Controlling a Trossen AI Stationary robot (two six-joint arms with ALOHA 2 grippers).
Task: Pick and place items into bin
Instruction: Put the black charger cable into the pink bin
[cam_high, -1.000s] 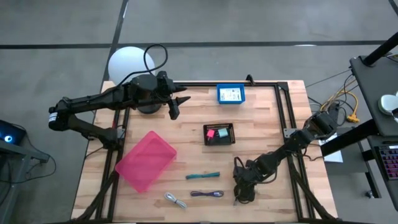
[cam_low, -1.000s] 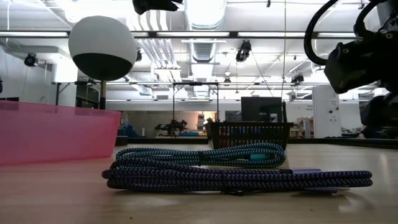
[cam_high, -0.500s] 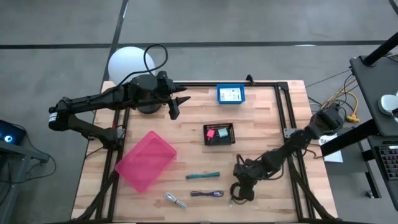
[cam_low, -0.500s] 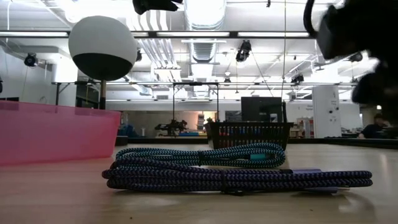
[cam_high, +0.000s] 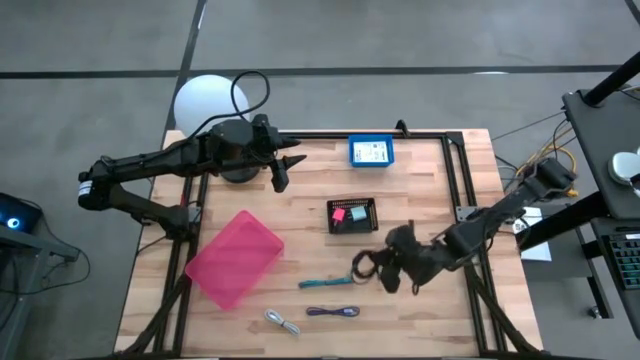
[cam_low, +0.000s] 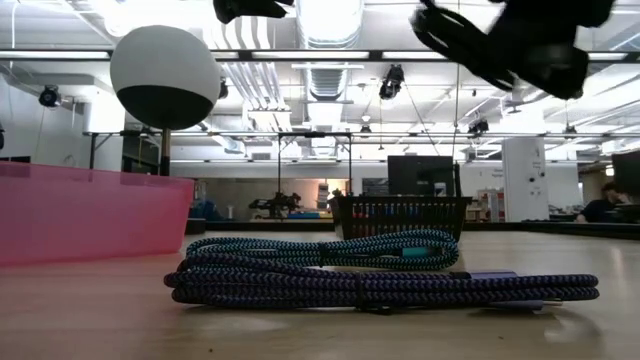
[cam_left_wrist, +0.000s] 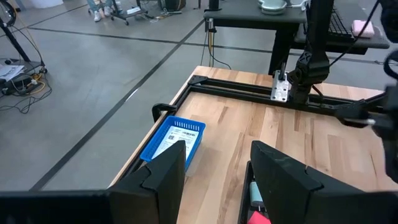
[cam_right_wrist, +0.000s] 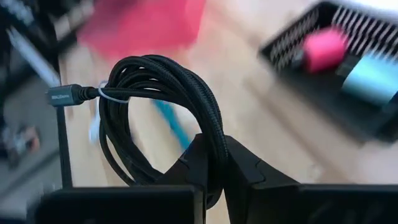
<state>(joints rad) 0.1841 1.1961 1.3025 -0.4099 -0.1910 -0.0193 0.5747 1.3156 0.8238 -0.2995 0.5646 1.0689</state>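
At table centre from above, the right hand (cam_high: 385, 270) clamps a black coiled cable (cam_high: 362, 266); the pink translucent plastic bin (cam_high: 235, 258) lies at nine o'clock from it. The left hand (cam_high: 281, 170) hovers apart, farther back. In the right wrist view the cable (cam_right_wrist: 158, 112) hangs pinched between the fingers (cam_right_wrist: 245, 171).

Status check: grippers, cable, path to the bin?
Right gripper shut on black coiled cable, held above the table. Left gripper open, idle near the lamp. Pink bin unobstructed; teal cable lies between.
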